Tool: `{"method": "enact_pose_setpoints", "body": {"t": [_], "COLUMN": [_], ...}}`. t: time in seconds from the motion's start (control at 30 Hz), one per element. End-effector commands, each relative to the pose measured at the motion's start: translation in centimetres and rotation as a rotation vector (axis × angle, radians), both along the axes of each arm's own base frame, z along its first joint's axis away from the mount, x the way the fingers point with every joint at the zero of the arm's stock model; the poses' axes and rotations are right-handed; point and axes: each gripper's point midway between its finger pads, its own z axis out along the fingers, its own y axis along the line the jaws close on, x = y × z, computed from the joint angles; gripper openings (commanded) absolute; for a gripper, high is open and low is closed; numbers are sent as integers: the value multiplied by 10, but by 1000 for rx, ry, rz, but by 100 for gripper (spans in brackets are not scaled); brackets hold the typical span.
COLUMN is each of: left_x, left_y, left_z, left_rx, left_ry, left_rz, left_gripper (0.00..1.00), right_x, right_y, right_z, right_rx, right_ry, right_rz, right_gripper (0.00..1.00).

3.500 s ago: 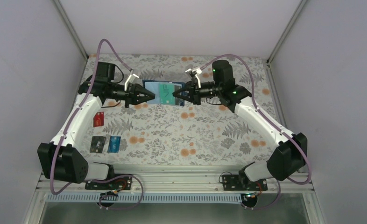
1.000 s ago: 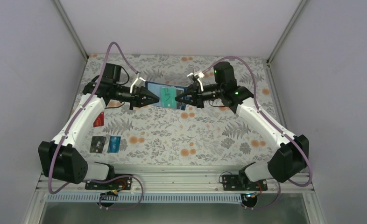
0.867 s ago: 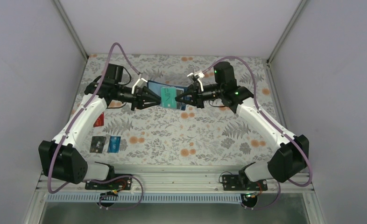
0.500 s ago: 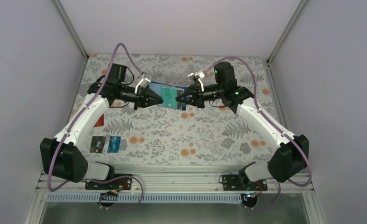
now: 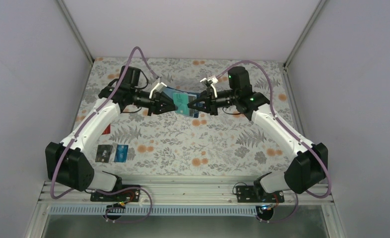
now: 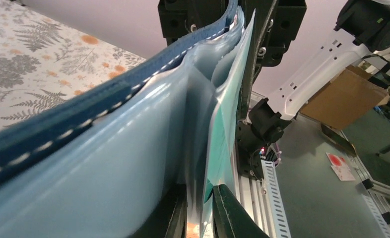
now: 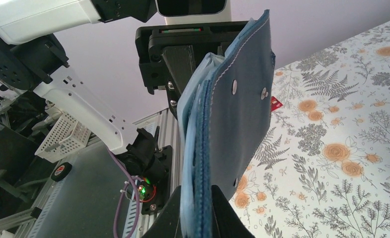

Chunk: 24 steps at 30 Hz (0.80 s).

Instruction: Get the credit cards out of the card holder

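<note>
The navy card holder (image 5: 193,95) hangs in the air over the far middle of the table, opened out. My right gripper (image 5: 191,105) is shut on its right edge; in the right wrist view the stitched navy cover (image 7: 242,99) is clamped between the jaws (image 7: 198,193). A teal card (image 5: 182,103) sits in a pale inner pocket (image 6: 133,173). My left gripper (image 5: 171,106) straddles that teal card's (image 6: 227,124) edge; its jaws (image 6: 200,193) stand a narrow gap apart. The right finger touches the card and a sliver of gap shows on the left.
A black card (image 5: 103,152) and a blue card (image 5: 121,152) lie side by side on the floral table near the front left. A red card (image 5: 106,130) lies further back, partly under my left arm. Grey walls enclose the table.
My left gripper has moved right to the holder's left side and now has the teal card's edge between its fingers. The right gripper keeps holding the holder, tilted slightly.
</note>
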Motion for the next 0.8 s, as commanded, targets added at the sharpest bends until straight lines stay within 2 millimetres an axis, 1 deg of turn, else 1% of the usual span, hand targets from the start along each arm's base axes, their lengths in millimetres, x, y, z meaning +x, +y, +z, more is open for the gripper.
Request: {"method": "enact_pose_setpoints", "body": {"t": [0.0,0.1,0.17,0.2,0.27,0.33,0.4,0.43,0.47,0.5,0.57,0.6,0.77], "left_x": [4,-5,-12,-14,-17,-19,-23,-23,-23,-21,-15,-14,-11], "left_y": [-9,-10,-11,-10,-10,-9,-7,-6,-4,-2,2,4,9], "left_z": [9,17,24,27,30,31,33,33,34,32,28,26,19], "left_rx": [-29,-77,-108,-119,-131,-132,-134,-134,-131,-124,-112,-109,-72], "left_ry": [-31,-16,-8,-9,-8,-4,-18,-21,-23,-21,-8,0,-28], "left_rz": [-40,-100,-139,-153,-166,-170,-171,-165,-153,-137,-106,-95,-61], "left_gripper": [16,20,20,18,4,3,2,2,3,2,2,2,2], "right_x": [-26,-27,-26,-25,-23,-21,-17,-14,-12,-10,-8,-7,-1], "right_y": [5,5,5,5,5,5,5,4,2,1,0,0,-2], "right_z": [19,18,17,16,14,13,12,11,11,10,8,8,1], "right_rx": [72,72,69,67,62,54,44,39,36,36,38,37,22], "right_ry": [-38,-40,-39,-39,-39,-39,-45,-49,-49,-49,-46,-41,-27], "right_rz": [129,130,129,127,119,106,80,66,51,41,32,31,2], "right_gripper": [7,7,6,6,5,6,10,13,19,22,22,21,7]}}
